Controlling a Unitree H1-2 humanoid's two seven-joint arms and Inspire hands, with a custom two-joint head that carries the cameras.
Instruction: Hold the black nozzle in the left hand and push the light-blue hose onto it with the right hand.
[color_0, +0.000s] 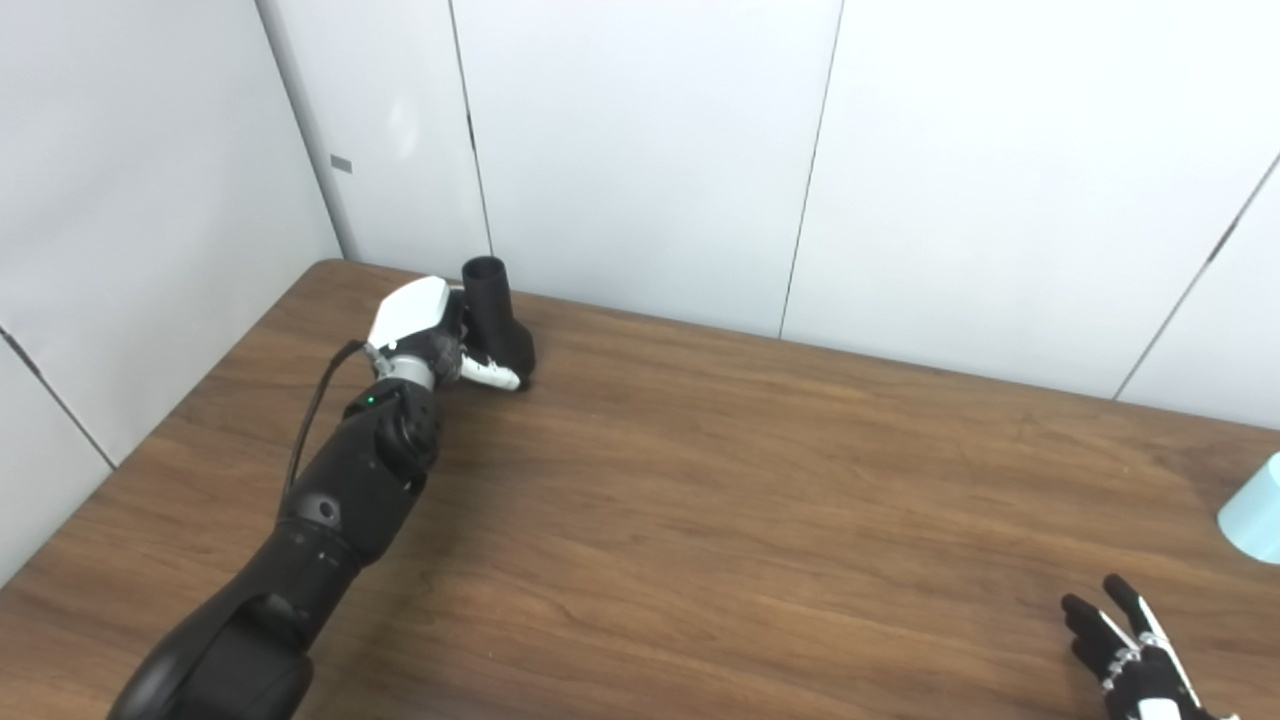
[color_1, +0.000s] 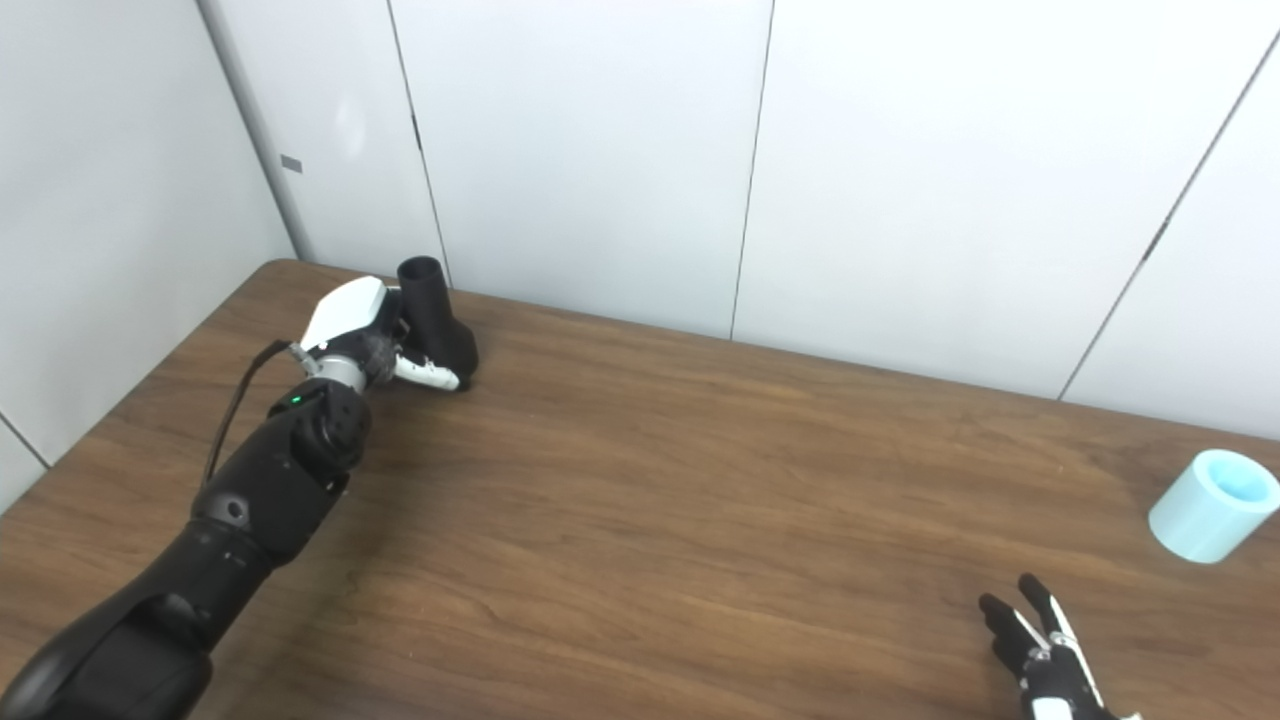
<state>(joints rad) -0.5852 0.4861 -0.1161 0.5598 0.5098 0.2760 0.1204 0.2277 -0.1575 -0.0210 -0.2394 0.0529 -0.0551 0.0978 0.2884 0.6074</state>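
Stretching from the lower left of the frame toward the upper left, the left arm (color_0: 330, 520) reaches across the table (color_1: 640, 500). Its left hand (color_0: 430, 335) is wrapped around the base of the black nozzle (color_0: 495, 310), which stands on the wood with its open tube tilted upward. At the lower right corner the right hand (color_1: 1040, 650) shows only spread, empty fingers. Near the right edge lies the hose (color_1: 1212, 505), well apart from both hands.

Near the far left corner of the brown wooden desk (color_0: 700, 480), the left robot hand (color_0: 440, 340) grips a black plastic nozzle (color_0: 497, 320), its round opening pointing up. At the right edge lies a light-blue hose (color_0: 1255, 515), partly cut off. The right robot hand (color_0: 1135, 655) hovers near the front right corner, fingers spread.
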